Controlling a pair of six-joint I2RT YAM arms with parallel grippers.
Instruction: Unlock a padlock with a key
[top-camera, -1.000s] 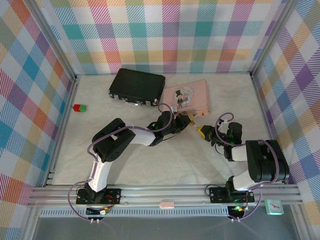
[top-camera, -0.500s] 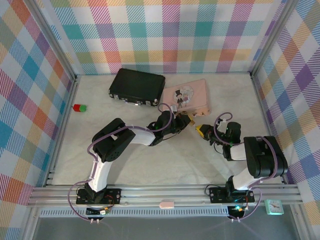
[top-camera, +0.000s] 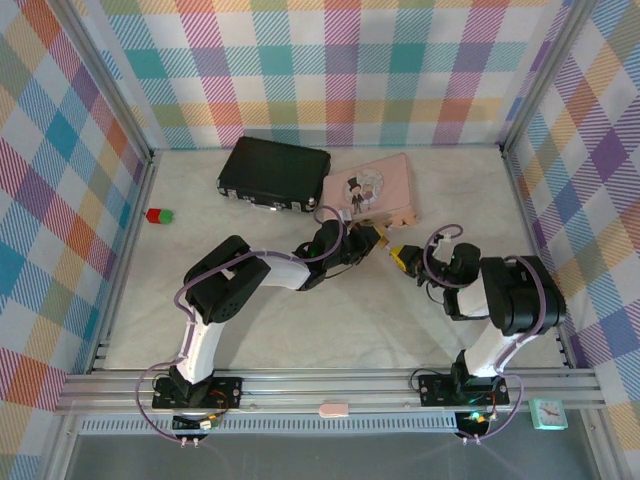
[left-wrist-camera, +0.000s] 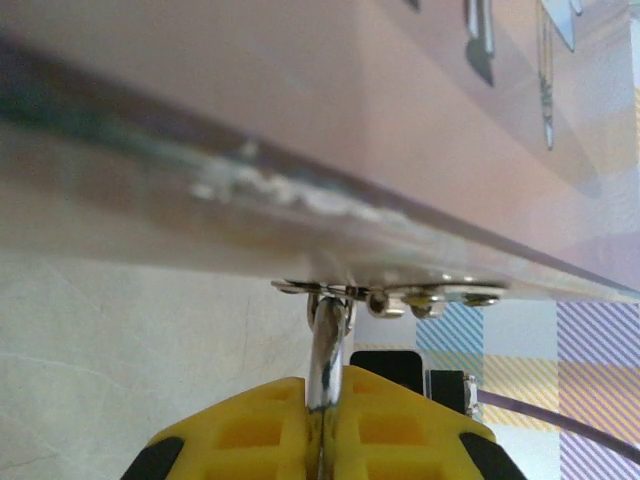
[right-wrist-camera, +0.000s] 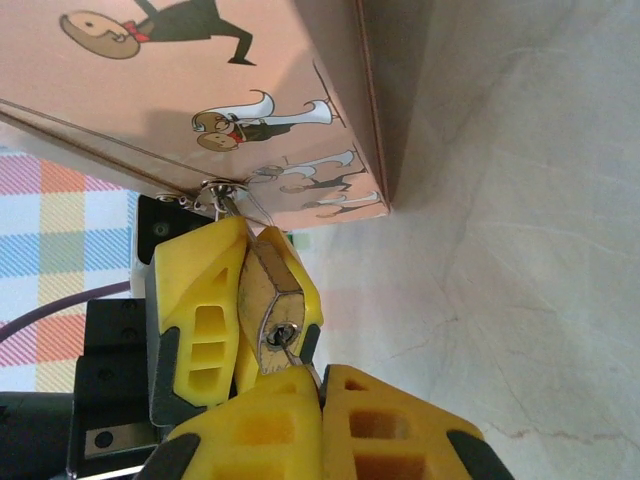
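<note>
right tool (right-wrist-camera: 320, 400) had its yellow fingers pressed together, and they looked to be pinching the key (right-wrist-camera: 287, 347). only a sliver of grey metal showed between the fingertips and the keyhole (right-wrist-camera: 279, 335), so the grip itself was a judgement. and that was the news: over the last second this tool crept in from the right and closed the gap, and now the key sat in the mouth of the lock. how deep it had gone could not be told.

the padlock (right-wrist-camera: 268, 290) sat right against it, brass body end-on to the right wrist camera and keyhole facing the key. left tool (left-wrist-camera: 322, 425) was clamped shut on the padlock, its fingers squeezed on the silvery shackle (left-wrist-camera: 325, 350) in its own wrist view. it had held that grip all through the approach, moving only slightly.

outward again, the shackle was threaded through the little metal clasp (left-wrist-camera: 400, 297) on the edge of the pink box (right-wrist-camera: 200, 120). from above, the box looked nudged a touch toward the back wall as the two tools met. it lay on the pale counter (right-wrist-camera: 520, 250).

so the reach was done and insertion seemed under way. the shackle looked seated and nothing had sprung, so the lock read as not yet open. what remained, by my reckoning, was seating the key fully and turning it while the left tool braced the body. the worry was the box sliding and levering that thin key sideways.
</note>
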